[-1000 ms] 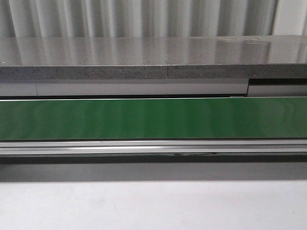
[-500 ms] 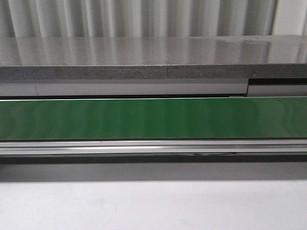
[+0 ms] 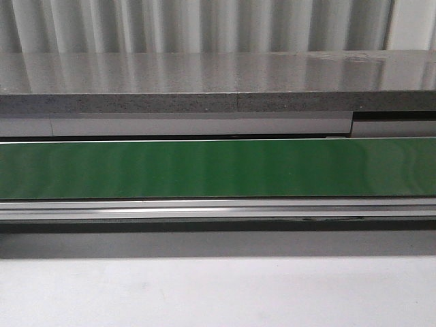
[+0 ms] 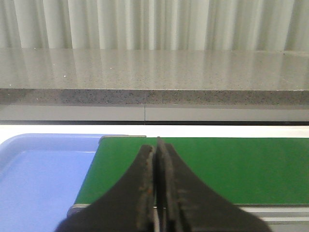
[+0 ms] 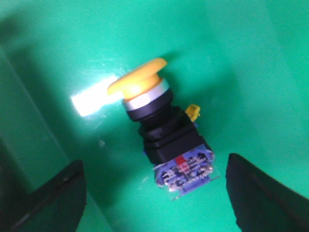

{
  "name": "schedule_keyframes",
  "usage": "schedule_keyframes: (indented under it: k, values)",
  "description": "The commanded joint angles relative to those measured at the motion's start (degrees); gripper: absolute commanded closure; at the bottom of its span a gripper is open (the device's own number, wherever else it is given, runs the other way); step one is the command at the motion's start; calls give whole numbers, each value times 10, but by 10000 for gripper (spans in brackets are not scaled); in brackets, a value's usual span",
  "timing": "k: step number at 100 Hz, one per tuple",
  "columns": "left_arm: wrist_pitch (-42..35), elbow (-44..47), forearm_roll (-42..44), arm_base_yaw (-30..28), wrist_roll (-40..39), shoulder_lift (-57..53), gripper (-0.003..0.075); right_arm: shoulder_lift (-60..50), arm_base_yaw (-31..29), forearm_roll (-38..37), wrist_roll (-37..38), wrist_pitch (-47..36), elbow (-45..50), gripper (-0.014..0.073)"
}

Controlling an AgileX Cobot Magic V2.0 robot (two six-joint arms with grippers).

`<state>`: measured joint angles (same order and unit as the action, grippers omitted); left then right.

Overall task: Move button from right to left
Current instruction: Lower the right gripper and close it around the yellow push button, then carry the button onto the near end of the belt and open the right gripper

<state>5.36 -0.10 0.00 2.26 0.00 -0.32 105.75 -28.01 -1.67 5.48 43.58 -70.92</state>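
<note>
The button (image 5: 161, 133) shows only in the right wrist view. It has a yellow mushroom cap, a black collar and a blue-and-clear rear body, and it lies on its side on a green floor. My right gripper (image 5: 157, 193) is open, its two black fingers (image 5: 53, 198) wide apart on either side of the button's rear end, not touching it. My left gripper (image 4: 157, 159) is shut and empty over the left end of the green belt (image 4: 217, 166). Neither gripper nor the button shows in the front view.
A blue tray (image 4: 38, 179) sits just past the belt's left end. The green conveyor belt (image 3: 218, 168) runs across the front view, with a metal rail in front and a grey stone counter (image 3: 218, 82) behind. A white table surface (image 3: 218, 293) lies nearest.
A small dark mark on the rail below the belt has moved to the right. Nothing else differs in the front view.
</note>
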Motion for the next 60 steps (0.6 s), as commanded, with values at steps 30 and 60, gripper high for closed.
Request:
schedule_keyframes:
  k: [30, 60]
  values:
    - [-45, 15, 0, 0, -7, -19, 740, 7, -10, -6, 1, -39, -18, 64]
    - [-45, 15, 0, 0, -7, -19, 740, 6, -10, -2, 1, -51, -18, 478]
